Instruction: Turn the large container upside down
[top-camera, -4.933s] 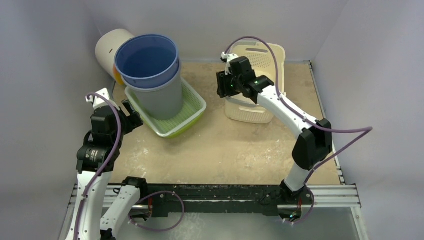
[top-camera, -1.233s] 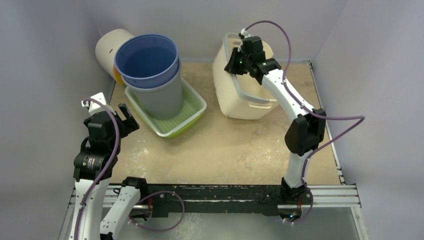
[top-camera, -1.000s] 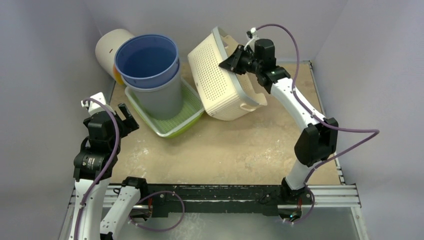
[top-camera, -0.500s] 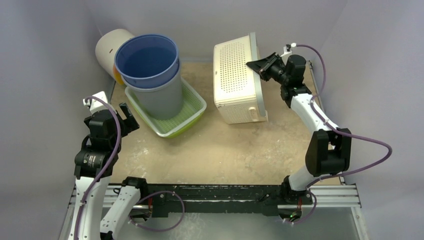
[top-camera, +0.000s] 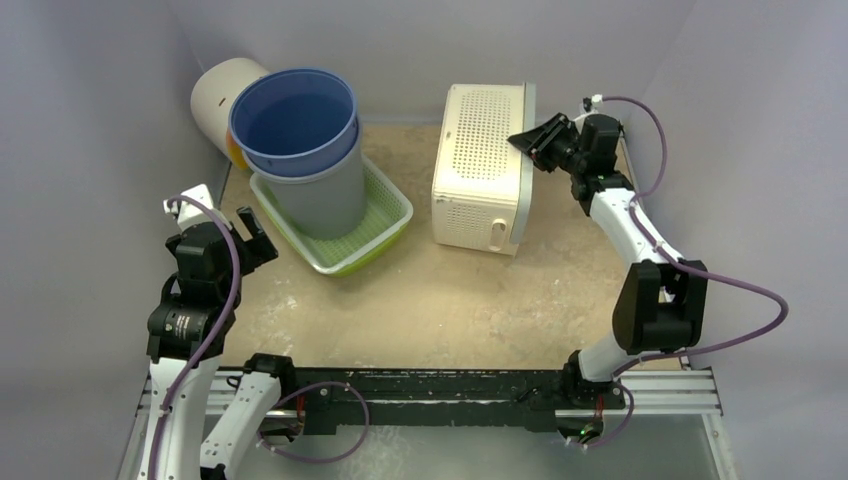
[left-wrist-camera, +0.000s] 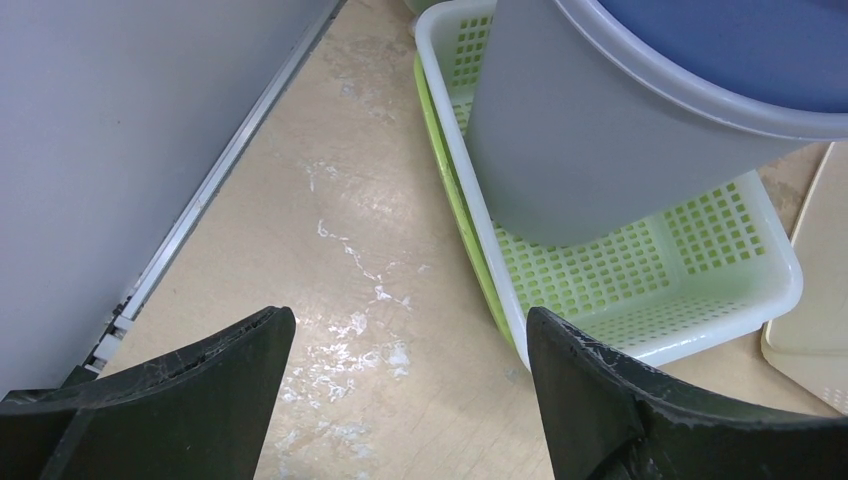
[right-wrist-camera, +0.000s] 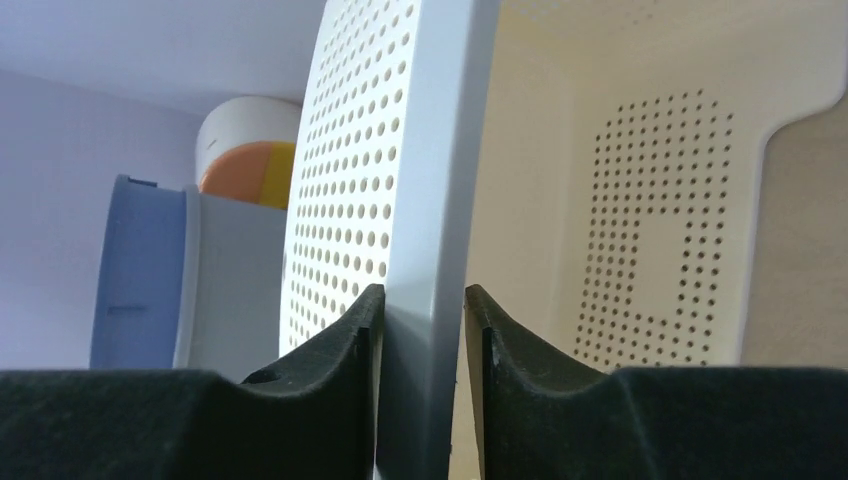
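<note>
The large container (top-camera: 480, 165) has tipped sideways; right jaws clasp its rim (right-wrist-camera: 430, 250).

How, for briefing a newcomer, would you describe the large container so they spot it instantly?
Just right of the table's centre, rim in the right gripper, a cream perforated basket stands on its side. Unlike the green tray and round buckets leftward, it is boxy.

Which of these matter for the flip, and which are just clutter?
In the job: cream basket, on its side; right pincer astride its rim.
Lying about: blue bin nested in grey bin, green tray under them, white cylinder, left pincer open and idle.
</note>
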